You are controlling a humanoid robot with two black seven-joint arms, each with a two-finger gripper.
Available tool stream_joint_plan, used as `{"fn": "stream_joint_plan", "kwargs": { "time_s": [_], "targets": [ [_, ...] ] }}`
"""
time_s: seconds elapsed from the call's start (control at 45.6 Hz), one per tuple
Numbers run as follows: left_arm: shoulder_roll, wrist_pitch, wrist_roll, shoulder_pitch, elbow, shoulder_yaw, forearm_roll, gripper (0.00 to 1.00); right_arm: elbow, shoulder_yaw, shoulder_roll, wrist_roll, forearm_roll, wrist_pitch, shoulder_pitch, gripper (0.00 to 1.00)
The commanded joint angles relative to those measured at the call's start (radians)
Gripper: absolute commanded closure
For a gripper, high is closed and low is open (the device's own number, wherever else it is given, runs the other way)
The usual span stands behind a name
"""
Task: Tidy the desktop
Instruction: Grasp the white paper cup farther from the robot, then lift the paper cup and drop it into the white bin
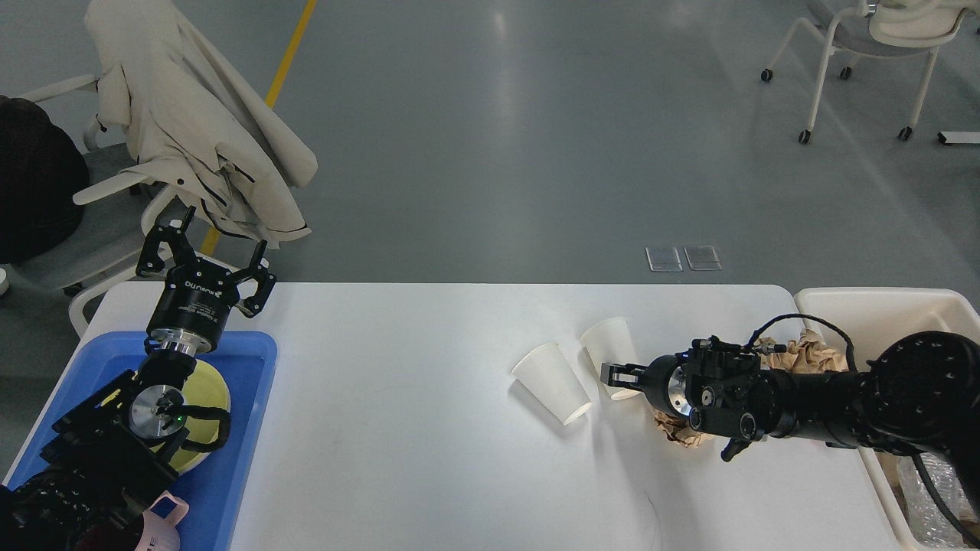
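Observation:
The white desktop holds two white paper cups lying on their sides. One cup lies alone at centre right. My right gripper reaches in from the right and its dark fingers overlap the lower part of the other cup; whether they pinch it is unclear. A crumpled brown paper ball lies under that wrist. My left gripper stands open at the table's far left corner, beyond the blue tray, holding nothing.
The blue tray holds a yellow-green plate and a pink item. A cream bin at the right edge has crumpled paper against its outside and contains a clear plastic bottle. A chair with a coat stands behind the left corner.

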Motion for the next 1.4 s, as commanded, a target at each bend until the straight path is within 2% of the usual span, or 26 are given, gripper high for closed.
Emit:
{"fn": "stream_joint_plan", "kwargs": {
  "time_s": [0.0, 0.175, 0.263, 0.329, 0.394, 0.438, 0.46, 0.526, 0.592, 0.636, 0.701, 0.789, 0.92, 1.03, 1.183, 1.271, 1.381],
  "targets": [
    [0.000, 0.000, 0.000, 0.000, 0.000, 0.000, 0.000, 0.00, 0.034, -0.013, -0.055, 0.002, 0.000, 0.010, 0.041, 1.00],
    [0.000, 0.000, 0.000, 0.000, 0.000, 0.000, 0.000, 0.00, 0.198, -0.081, -0.202, 0.006, 0.000, 0.111, 0.217, 1.00],
    [0.000, 0.000, 0.000, 0.000, 0.000, 0.000, 0.000, 0.00, 0.324, -0.171, -0.291, 0.011, 0.000, 0.171, 0.396, 1.00],
    [0.000, 0.000, 0.000, 0.000, 0.000, 0.000, 0.000, 0.00, 0.428, -0.245, -0.369, 0.013, 0.000, 0.255, 0.582, 1.00],
    [0.000, 0.000, 0.000, 0.000, 0.000, 0.000, 0.000, 0.00, 0.507, -0.300, -0.437, 0.019, 0.000, 0.414, 0.816, 1.00],
    [0.000, 0.000, 0.000, 0.000, 0.000, 0.000, 0.000, 0.00, 0.534, -0.323, -0.467, 0.025, 0.000, 0.566, 0.977, 1.00],
    [0.000, 0.000, 0.000, 0.000, 0.000, -0.002, 0.000, 0.00, 0.536, -0.331, -0.492, 0.032, -0.002, 0.731, 1.122, 1.00],
    [0.000, 0.000, 0.000, 0.000, 0.000, -0.002, 0.000, 0.00, 0.521, -0.336, -0.527, 0.063, -0.011, 0.940, 1.298, 1.00],
    [0.000, 0.000, 0.000, 0.000, 0.000, -0.002, 0.000, 0.00, 0.488, -0.340, -0.538, 0.120, -0.028, 1.080, 1.429, 1.00],
    [0.000, 0.000, 0.000, 0.000, 0.000, -0.002, 0.000, 0.00, 0.473, -0.352, -0.541, 0.152, -0.070, 1.112, 1.478, 1.00],
    [0.000, 0.000, 0.000, 0.000, 0.000, -0.002, 0.000, 0.00, 0.467, -0.392, -0.549, 0.178, -0.152, 1.112, 1.503, 1.00],
    [0.000, 0.000, 0.000, 0.002, 0.000, -0.002, 0.000, 0.00, 0.453, -0.452, -0.582, 0.183, -0.212, 1.088, 1.493, 1.00],
    [0.000, 0.000, 0.000, 0.000, 0.000, -0.002, 0.000, 0.00, 0.389, -0.539, -0.642, 0.181, -0.281, 0.946, 1.348, 1.00],
    [0.000, 0.000, 0.000, 0.000, 0.000, -0.002, 0.000, 0.00, 0.240, -0.540, -0.710, 0.180, -0.327, 0.746, 1.086, 1.00],
    [0.000, 0.000, 0.000, 0.000, 0.000, 0.000, 0.000, 0.00, 0.018, -0.489, -0.719, 0.180, -0.308, 0.467, 0.618, 1.00],
    [0.000, 0.000, 0.000, 0.000, 0.000, 0.000, 0.000, 0.00, -0.097, -0.408, -0.695, 0.177, -0.237, 0.329, 0.311, 1.00],
    [0.000, 0.000, 0.000, 0.000, 0.000, 0.000, 0.000, 0.00, -0.248, -0.274, -0.590, 0.171, -0.108, 0.242, -0.019, 1.00]
  ]
}}
